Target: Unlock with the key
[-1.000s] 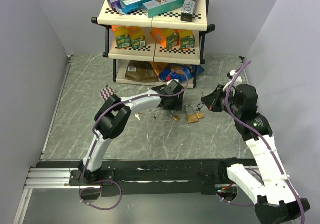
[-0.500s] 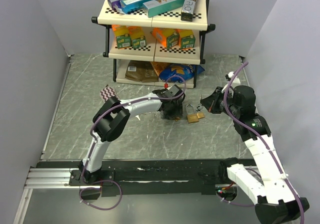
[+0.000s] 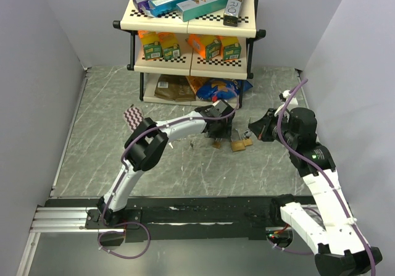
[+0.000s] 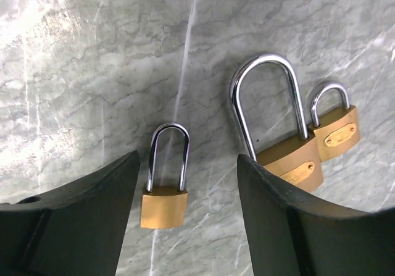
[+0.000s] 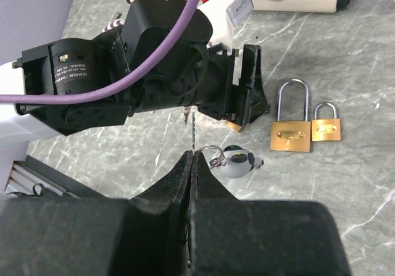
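Three brass padlocks lie on the grey marble table. The smallest padlock lies between the fingers of my left gripper, which is open and low over it; its fingers do not touch it. A large padlock and a small padlock lie just right of it, partly behind the right finger. In the top view the left gripper partly covers the smallest padlock. My right gripper is shut on a thin key pointing at the left gripper; a ring with a round fob hangs from it.
A three-tier shelf rack with boxes stands at the back, with snack bags on its bottom shelf. A small checkered object lies at the left. The right gripper hovers just right of the padlocks.
My left gripper has moved right and now straddles the smallest padlock. The right gripper with the key has barely shifted.
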{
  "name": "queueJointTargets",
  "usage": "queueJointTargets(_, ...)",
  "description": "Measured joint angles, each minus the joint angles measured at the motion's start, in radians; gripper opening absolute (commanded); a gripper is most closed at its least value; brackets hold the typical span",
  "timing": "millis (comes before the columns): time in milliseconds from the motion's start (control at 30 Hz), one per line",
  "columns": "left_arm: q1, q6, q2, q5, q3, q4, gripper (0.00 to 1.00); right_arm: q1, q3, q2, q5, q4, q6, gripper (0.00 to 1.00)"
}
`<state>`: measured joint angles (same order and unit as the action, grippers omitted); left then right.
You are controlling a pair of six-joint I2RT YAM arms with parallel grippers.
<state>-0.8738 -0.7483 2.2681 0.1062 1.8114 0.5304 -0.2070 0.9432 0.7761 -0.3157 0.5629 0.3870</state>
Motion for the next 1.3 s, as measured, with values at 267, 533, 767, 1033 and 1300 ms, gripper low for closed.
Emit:
queueJointTargets(267, -0.03, 0.097, -0.034, 0.06, -0.057, 0.016, 0.65, 0.0, 0.0, -0.005, 0.006, 0.002, -0.004, 0.0)
queueJointTargets(533, -0.091, 0.161, -0.024, 0.147, -0.034, 0.117, 0.57, 0.0, 0.0, -0.005, 0.005, 0.001, -0.004, 0.0)
queueJointTargets(767, -0.097, 0.17, -0.015, 0.169, -0.021, 0.135, 0.56, 0.0, 0.0, -0.007, 0.005, 0.002, -0.004, 0.0)
queueJointTargets(1033, -0.097, 0.187, -0.004, 0.167, -0.007, 0.132, 0.35, 0.0, 0.0, -0.008, 0.005, 0.002, -0.004, 0.0)
queueJointTargets(1300, -0.097, 0.178, -0.015, 0.172, -0.028, 0.106, 0.01, 0.0, -0.003, -0.016, 0.005, 0.003, -0.008, 0.0)
